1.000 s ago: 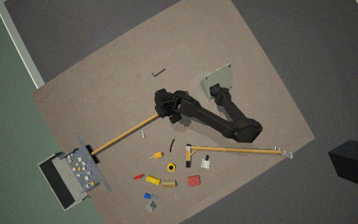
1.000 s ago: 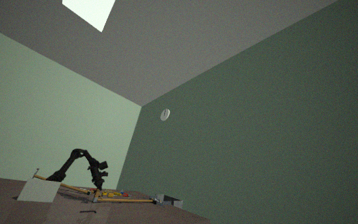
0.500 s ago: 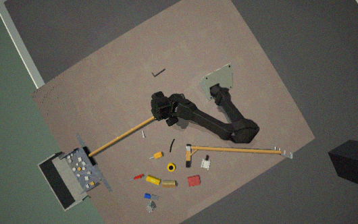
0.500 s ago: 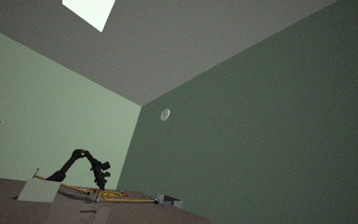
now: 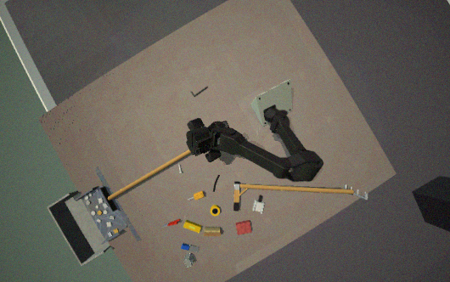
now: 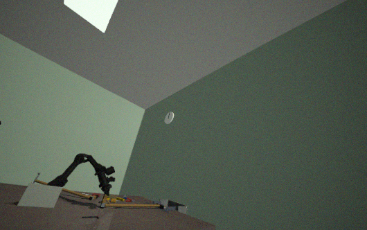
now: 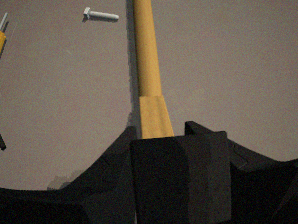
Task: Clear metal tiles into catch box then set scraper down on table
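My end effector [image 5: 196, 149] [image 6: 106, 194] [image 7: 160, 131] is clamped on the long scraper's wooden handle [image 5: 149, 174] [image 6: 133, 206] [image 7: 148, 50]; gripping this end gives reach. Blade at bench plate's [image 5: 123, 217] near side, tiles [image 5: 99, 212] between it and catch box [image 5: 87, 227] [image 6: 181, 208], presumably for pushing boxward.

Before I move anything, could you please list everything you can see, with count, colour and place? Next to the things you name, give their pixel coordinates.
Long scraper [image 5: 149, 175] [image 6: 133, 206] [image 7: 148, 50]: one, tan handle, dark head at the plate
Bench plate [image 5: 135, 231]: one, blue-grey, table's edge
Tiles: over ten, whitish and orange, on the plate
Catch box [image 5: 87, 227]: one, grey, beyond the plate
Second long-handled tool [image 5: 297, 188]: one, tan, near the arm
Bolt [image 5: 180, 168] [image 7: 101, 15]: one, silver, beside the scraper
Small items: several, yellow, red, blue, white, grey, black, about the table
Clock [image 6: 169, 118]: one, white, wall
Arm [image 5: 259, 157] [image 6: 70, 170]: one, black, gripper shut on the scraper
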Robot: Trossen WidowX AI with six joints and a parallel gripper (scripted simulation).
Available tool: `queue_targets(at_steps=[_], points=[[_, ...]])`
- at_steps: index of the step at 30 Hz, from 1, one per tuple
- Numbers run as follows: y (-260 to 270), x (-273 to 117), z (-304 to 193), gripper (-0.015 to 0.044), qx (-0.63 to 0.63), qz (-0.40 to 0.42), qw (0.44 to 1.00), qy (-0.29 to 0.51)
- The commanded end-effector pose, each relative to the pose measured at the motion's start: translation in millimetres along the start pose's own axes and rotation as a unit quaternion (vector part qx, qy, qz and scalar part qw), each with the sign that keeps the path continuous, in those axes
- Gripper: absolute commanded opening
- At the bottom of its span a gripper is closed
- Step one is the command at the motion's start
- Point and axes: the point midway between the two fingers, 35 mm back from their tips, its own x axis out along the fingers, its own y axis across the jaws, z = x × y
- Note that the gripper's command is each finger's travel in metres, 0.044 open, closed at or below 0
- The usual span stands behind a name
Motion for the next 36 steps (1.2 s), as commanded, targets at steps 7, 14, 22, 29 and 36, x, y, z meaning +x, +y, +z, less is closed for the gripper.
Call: queue_targets(at_steps=[7, 14, 22, 29, 36], points=[[-3.1, 10.2, 20.0, 0.0, -0.007, -0.001, 1.0, -0.005], [-6.9, 17.8, 30.0, 0.0, -0.007, 0.0, 1.0, -0.005], [-10.3, 22.9, 37.3, 0.0, -0.007, 0.0, 1.0, -0.005], [-10.8, 28.6, 47.5, 0.0, -0.007, 0.0, 1.0, -0.005], [-11.3, 34.8, 57.8, 0.0, -0.007, -0.001, 1.0, -0.005]])
